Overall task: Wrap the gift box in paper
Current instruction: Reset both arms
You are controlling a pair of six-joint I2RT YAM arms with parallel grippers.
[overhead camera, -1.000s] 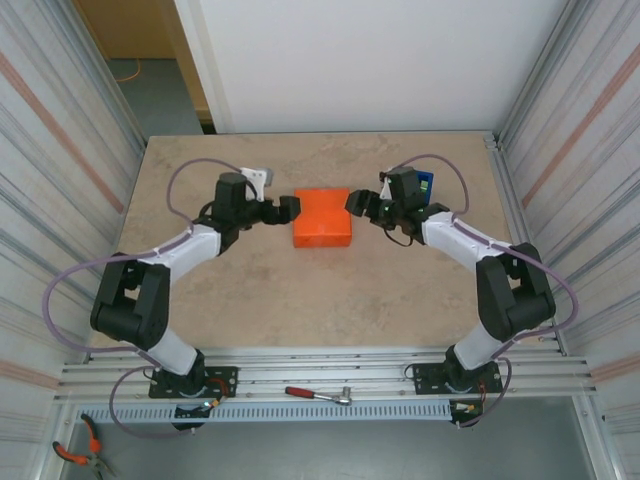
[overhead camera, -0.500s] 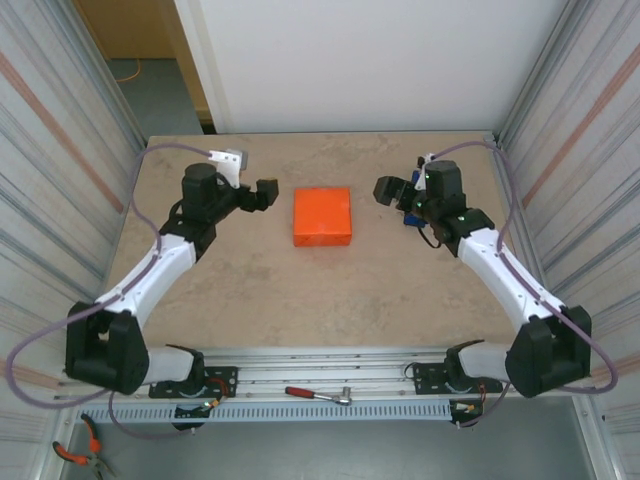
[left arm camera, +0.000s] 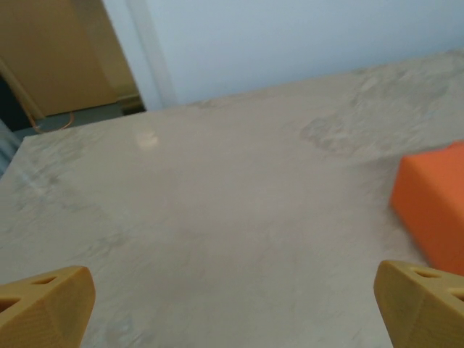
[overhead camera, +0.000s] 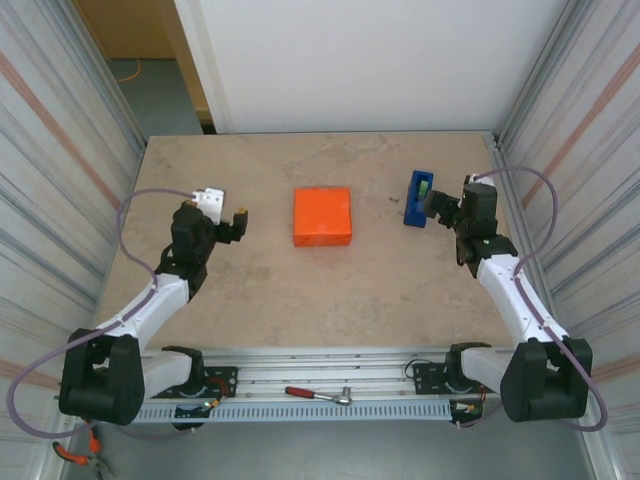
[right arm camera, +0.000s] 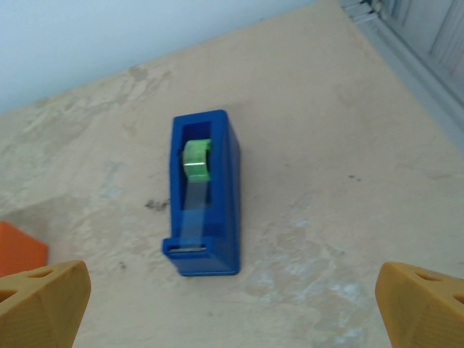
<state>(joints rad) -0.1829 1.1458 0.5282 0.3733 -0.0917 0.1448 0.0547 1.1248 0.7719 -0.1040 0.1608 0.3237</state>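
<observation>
The bright orange paper (overhead camera: 322, 216) is folded snugly into a flat squarish parcel at the middle of the table. The gift box is hidden under it. My left gripper (overhead camera: 236, 225) hovers open well to the left of the parcel, nothing between its fingers. In the left wrist view the left gripper (left arm camera: 233, 312) spans bare tabletop, with the paper (left arm camera: 435, 199) at the right edge. My right gripper (overhead camera: 437, 205) is open at the far right, beside the blue tape dispenser. In the right wrist view the right gripper (right arm camera: 232, 304) holds nothing, and a corner of the paper (right arm camera: 18, 250) shows at the left.
A blue tape dispenser (overhead camera: 418, 198) with a green roll stands right of the parcel, just ahead of the right fingers (right arm camera: 206, 192). Corrugated walls (overhead camera: 50, 200) close both sides. A red-handled ratchet (overhead camera: 318, 395) lies on the front rail and pliers (overhead camera: 75, 455) at the bottom left.
Both arms have drawn away from the orange parcel, the left toward the left side, the right toward the right past the tape dispenser. The right jaws have spread wider.
</observation>
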